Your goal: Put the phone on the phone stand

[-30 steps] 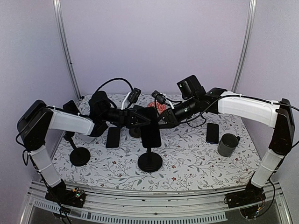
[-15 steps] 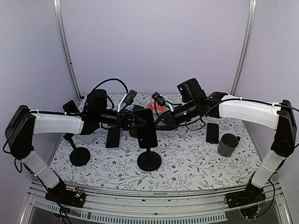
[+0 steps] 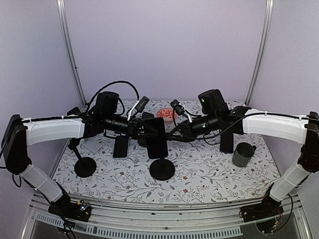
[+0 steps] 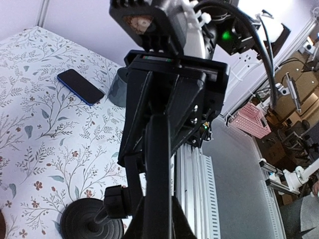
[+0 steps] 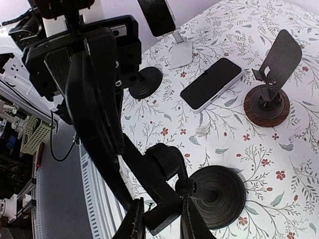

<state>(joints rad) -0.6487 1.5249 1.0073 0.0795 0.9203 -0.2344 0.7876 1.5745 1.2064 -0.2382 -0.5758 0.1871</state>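
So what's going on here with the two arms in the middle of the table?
Both arms meet over the black phone stand at mid-table. The left gripper holds the stand's black back plate. The right gripper pinches the stand's neck joint from the other side, apparently steadying it. No phone is on the stand yet, and both grippers are closed on what they hold.
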